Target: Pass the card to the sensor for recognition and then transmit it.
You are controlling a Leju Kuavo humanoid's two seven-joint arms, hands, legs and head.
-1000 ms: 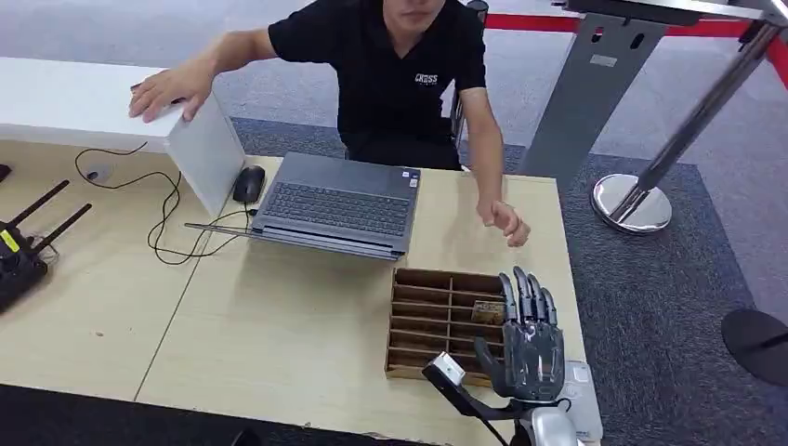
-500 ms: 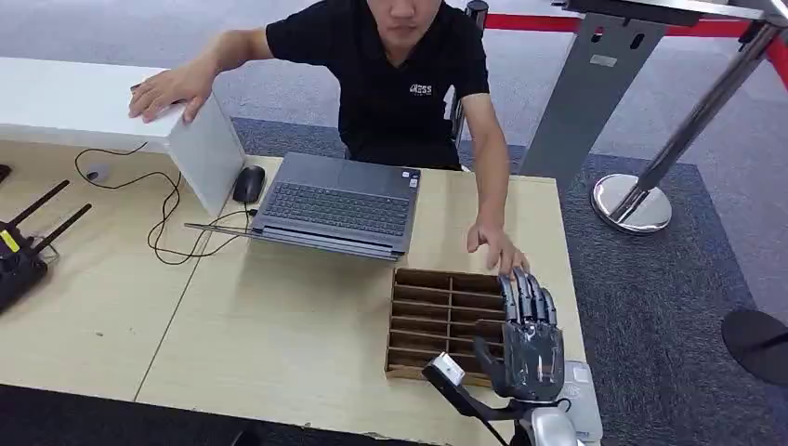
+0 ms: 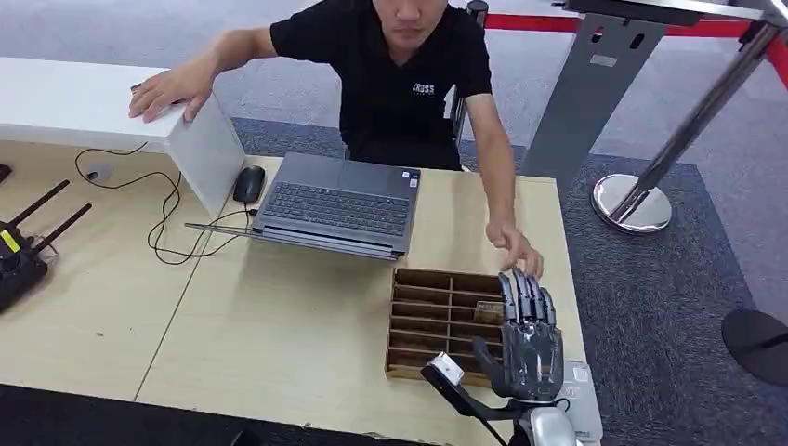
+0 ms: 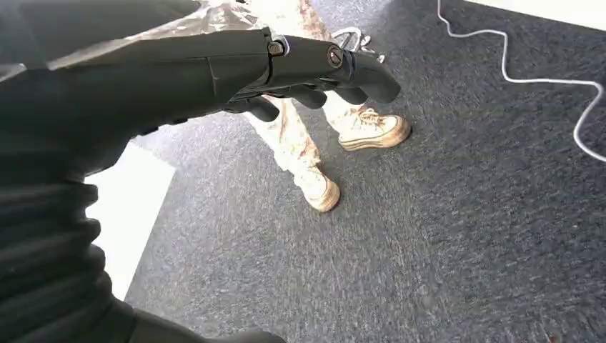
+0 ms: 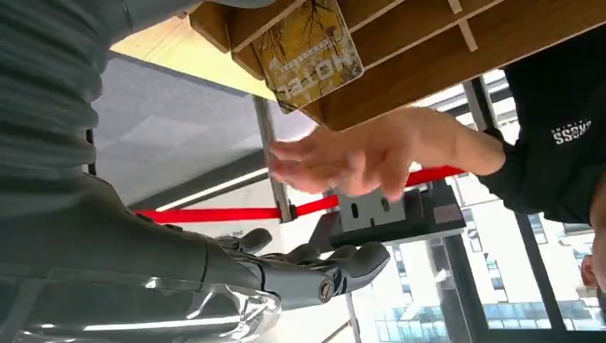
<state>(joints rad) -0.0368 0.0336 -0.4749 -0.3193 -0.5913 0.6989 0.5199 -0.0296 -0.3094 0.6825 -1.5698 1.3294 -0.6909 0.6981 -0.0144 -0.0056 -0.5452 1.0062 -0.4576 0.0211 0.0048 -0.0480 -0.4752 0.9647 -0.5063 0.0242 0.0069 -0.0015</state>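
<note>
A yellow-brown card (image 3: 487,312) stands in a slot of the wooden divider box (image 3: 423,311) near the table's right edge; the right wrist view shows the printed card (image 5: 311,46) sticking out of the box (image 5: 429,50). My right hand (image 3: 530,339) hovers flat over the box's right side, fingers straight and apart, holding nothing, just short of the card. A white flat device (image 3: 582,395) lies under and right of that hand. My left hand (image 4: 214,78) hangs over the carpet, fingers loosely bent and holding nothing.
A person sits across the table; one of their hands (image 3: 517,251) reaches to the box's far right corner, close to my fingertips. A laptop (image 3: 339,204), mouse (image 3: 248,184), white box (image 3: 200,144) and cables lie further left. A stanchion base (image 3: 632,203) stands right.
The person's hand has come down from above the table to the far right corner of the box. My right hand has barely moved.
</note>
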